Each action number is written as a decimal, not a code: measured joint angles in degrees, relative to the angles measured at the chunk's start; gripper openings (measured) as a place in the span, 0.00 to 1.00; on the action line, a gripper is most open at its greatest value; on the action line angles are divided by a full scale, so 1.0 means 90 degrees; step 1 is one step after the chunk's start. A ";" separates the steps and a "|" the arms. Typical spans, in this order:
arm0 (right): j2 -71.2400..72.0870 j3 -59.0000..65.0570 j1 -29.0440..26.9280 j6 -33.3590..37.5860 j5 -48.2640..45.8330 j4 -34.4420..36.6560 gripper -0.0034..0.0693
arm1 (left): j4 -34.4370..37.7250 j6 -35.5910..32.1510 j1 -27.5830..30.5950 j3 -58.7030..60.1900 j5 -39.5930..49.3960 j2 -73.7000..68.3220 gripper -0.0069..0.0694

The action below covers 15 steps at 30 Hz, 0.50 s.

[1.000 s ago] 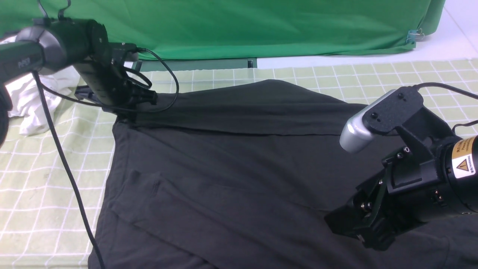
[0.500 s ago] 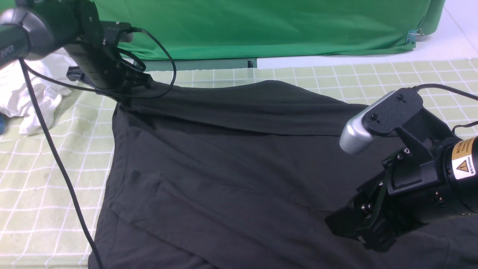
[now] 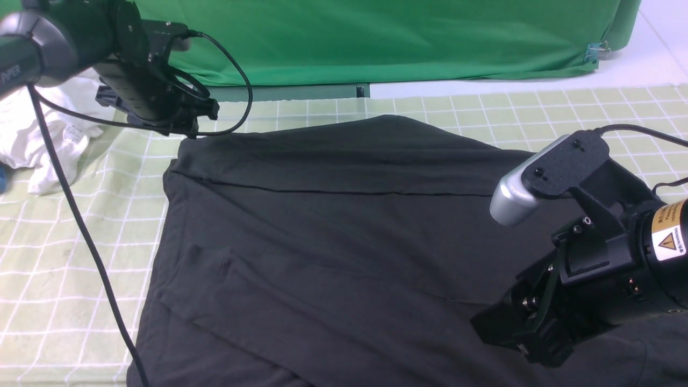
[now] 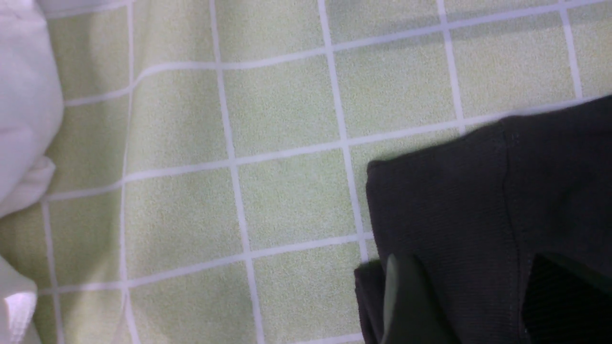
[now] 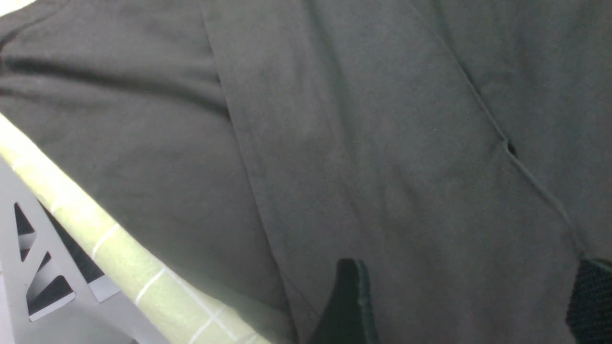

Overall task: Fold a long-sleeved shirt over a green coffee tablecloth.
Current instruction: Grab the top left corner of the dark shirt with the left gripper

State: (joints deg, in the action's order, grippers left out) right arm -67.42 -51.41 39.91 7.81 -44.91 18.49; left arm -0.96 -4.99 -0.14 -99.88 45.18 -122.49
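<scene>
black left gripper [image 3: 185, 129] hovers, jaws apart, over long-sleeved shirt [image 3: 333, 242] corner; right gripper [image 3: 513, 341] gapes higher up.

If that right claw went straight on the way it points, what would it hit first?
Most likely the long-sleeved shirt, lying just ahead of the right gripper; exact depth is unclear.
</scene>
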 joint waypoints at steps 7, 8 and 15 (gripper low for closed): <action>0.0000 0.0000 0.0000 -0.0005 -0.0053 0.0000 0.81 | 0.0158 0.0000 0.0000 0.0000 -0.0015 -0.0234 0.60; 0.0000 0.0000 0.0000 -0.0005 -0.0070 0.0000 0.81 | 0.0179 0.0000 0.0000 -0.0005 0.0017 -0.0316 0.60; 0.0000 0.0000 0.0000 -0.0005 -0.0111 0.0000 0.81 | 0.0258 0.0113 0.0000 -0.0005 0.0111 -0.0610 0.60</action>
State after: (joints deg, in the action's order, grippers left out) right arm -67.42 -51.41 39.91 7.76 -45.91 18.49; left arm 1.36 -3.96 -0.14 -99.92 46.18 -127.98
